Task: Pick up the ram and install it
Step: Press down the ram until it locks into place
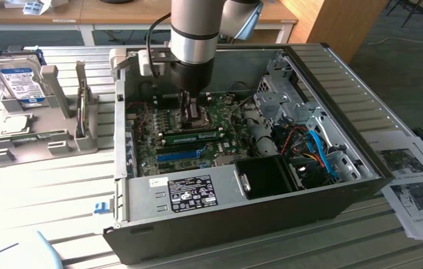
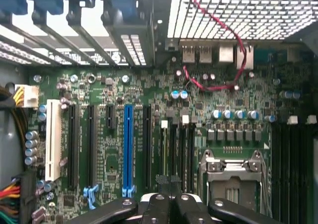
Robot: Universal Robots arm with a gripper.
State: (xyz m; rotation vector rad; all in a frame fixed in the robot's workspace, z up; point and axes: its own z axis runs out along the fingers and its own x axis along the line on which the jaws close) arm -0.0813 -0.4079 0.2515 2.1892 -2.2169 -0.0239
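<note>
Exterior view high, oblique, further off; wrist view close above shared motherboard.

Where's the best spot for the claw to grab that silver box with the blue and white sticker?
The silver boxy hard drive with the blue-white label stands upright in the grey plastic rack, lower end in a slot. Probably best: come down from above and pinch its free top edge across the flat front and back faces.

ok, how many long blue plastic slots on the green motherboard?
1: the long blue plastic slot stands between black slots; the grey robot arm may hide more.
</note>
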